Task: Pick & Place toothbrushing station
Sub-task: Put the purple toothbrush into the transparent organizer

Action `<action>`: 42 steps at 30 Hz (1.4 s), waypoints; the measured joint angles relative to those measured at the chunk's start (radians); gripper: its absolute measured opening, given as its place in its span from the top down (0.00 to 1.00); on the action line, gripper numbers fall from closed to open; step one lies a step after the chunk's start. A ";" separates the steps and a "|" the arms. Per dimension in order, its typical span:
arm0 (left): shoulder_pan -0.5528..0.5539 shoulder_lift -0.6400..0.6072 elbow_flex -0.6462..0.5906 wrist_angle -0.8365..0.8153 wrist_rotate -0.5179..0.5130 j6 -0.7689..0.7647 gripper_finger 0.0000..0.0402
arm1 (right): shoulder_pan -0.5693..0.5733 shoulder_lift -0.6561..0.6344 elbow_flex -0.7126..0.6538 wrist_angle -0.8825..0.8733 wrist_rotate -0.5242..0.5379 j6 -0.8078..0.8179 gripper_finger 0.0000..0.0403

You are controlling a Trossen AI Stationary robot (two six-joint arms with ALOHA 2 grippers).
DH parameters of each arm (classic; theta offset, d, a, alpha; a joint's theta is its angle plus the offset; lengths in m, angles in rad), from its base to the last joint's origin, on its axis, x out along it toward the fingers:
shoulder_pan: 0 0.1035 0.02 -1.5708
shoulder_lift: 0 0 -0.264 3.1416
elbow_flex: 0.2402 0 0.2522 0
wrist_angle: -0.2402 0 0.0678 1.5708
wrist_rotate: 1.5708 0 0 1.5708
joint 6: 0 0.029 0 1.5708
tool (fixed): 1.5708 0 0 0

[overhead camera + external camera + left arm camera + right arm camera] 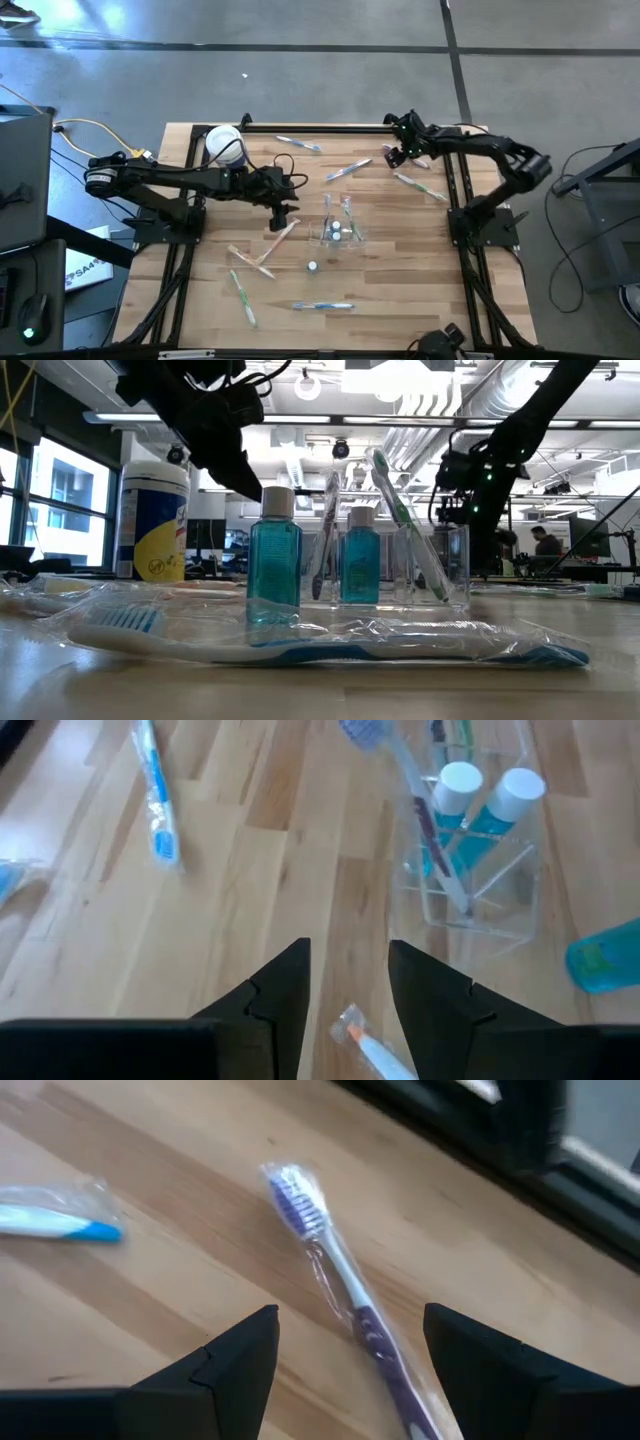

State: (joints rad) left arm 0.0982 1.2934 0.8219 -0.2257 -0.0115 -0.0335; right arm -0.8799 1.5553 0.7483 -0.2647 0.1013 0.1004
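At the far left of the worktop (pixel 200 300) we see the white-lidded canister (pixel 224 146) at about ten o'clock from the middle. Just right of it the left gripper (pixel 283 215) hangs above the wood, its jaws partly open and holding nothing; a wrapped orange-tipped toothbrush (pixel 372 1048) lies beneath them, between the tips. At seven o'clock lie more wrapped toothbrushes, among them a green one (pixel 244 297) and, at six o'clock, a blue one (pixel 322 306).

Near the middle stands the clear cup (pixel 336 231), holding two white-capped blue bottles (pixel 460 805) and upright brushes. A third small bottle (pixel 313 266) stands apart from it at seven o'clock.

Toward one o'clock the right gripper (pixel 391 155) hovers near the far edge, jaws partly open and empty, over a wrapped purple toothbrush (pixel 340 1275). A green-handled brush (pixel 420 186) lies at two o'clock.
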 joint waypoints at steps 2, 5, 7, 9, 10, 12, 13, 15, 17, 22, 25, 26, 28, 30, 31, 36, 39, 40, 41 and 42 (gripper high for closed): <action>0.000 0.000 0.000 0.000 0.005 0.000 0.66 | 0.000 0.028 0.000 0.026 -0.001 -0.015 0.40; 0.000 0.000 0.000 0.000 0.005 0.000 0.66 | 0.000 0.060 0.000 0.062 0.004 -0.032 0.40; 0.000 0.000 0.000 0.010 0.005 0.000 0.66 | 0.000 0.077 0.000 0.066 0.004 -0.044 0.40; 0.000 0.000 0.000 0.027 0.005 0.001 0.66 | 0.000 0.084 0.000 0.078 0.004 -0.057 0.40; 0.000 0.000 0.000 0.034 0.006 0.003 0.66 | 0.000 0.086 0.000 0.079 0.004 -0.065 0.40; 0.000 0.000 0.000 0.046 0.005 0.003 0.66 | 0.000 0.087 0.000 0.075 0.004 -0.074 0.40; 0.000 0.000 0.000 0.049 0.005 0.004 0.66 | 0.000 0.087 0.000 0.075 0.004 -0.076 0.40; 0.000 0.000 0.000 0.047 0.005 0.004 0.66 | 0.000 0.087 0.000 0.075 0.005 -0.079 0.43; 0.000 0.000 0.000 0.045 0.005 0.004 0.66 | 0.000 0.087 0.000 0.076 0.020 -0.080 0.48; 0.000 0.000 0.000 0.045 0.005 0.027 0.66 | 0.001 0.087 0.000 0.075 0.061 -0.119 0.71; 0.000 0.000 0.000 0.045 0.005 0.029 0.66 | 0.001 0.087 0.000 0.076 0.098 -0.145 0.89; 0.000 0.000 0.000 0.044 0.005 0.029 0.66 | 0.002 0.087 0.000 0.076 0.106 -0.153 0.94; 0.000 0.000 0.000 0.044 0.005 0.029 0.66 | 0.003 0.087 0.000 0.076 0.107 -0.156 0.98; 0.000 0.000 0.000 0.044 0.005 0.029 0.66 | 0.003 0.087 0.000 0.076 0.109 -0.156 0.99; 0.000 0.000 0.000 0.043 0.005 0.029 0.66 | 0.005 0.087 0.000 0.076 0.110 -0.155 0.99; 0.000 0.000 0.000 0.041 0.004 0.029 0.66 | 0.026 0.087 0.000 0.063 0.163 -0.156 0.99; 0.000 0.000 0.000 0.041 0.004 0.026 0.66 | 0.043 0.087 0.000 0.050 0.181 -0.156 0.99; 0.000 0.000 0.000 0.041 0.004 0.026 0.66 | 0.050 0.085 0.000 0.043 0.186 -0.156 0.99; 0.000 0.000 0.000 0.041 0.004 0.026 0.66 | 0.056 0.081 0.000 0.033 0.190 -0.155 0.99; 0.000 0.000 0.000 0.041 0.004 0.026 0.66 | 0.064 0.074 0.000 0.025 0.197 -0.154 0.99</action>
State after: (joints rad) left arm 0.0982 1.2934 0.8219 -0.1845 -0.0071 -0.0074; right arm -0.8156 1.6293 0.7479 -0.2398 0.2987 -0.0539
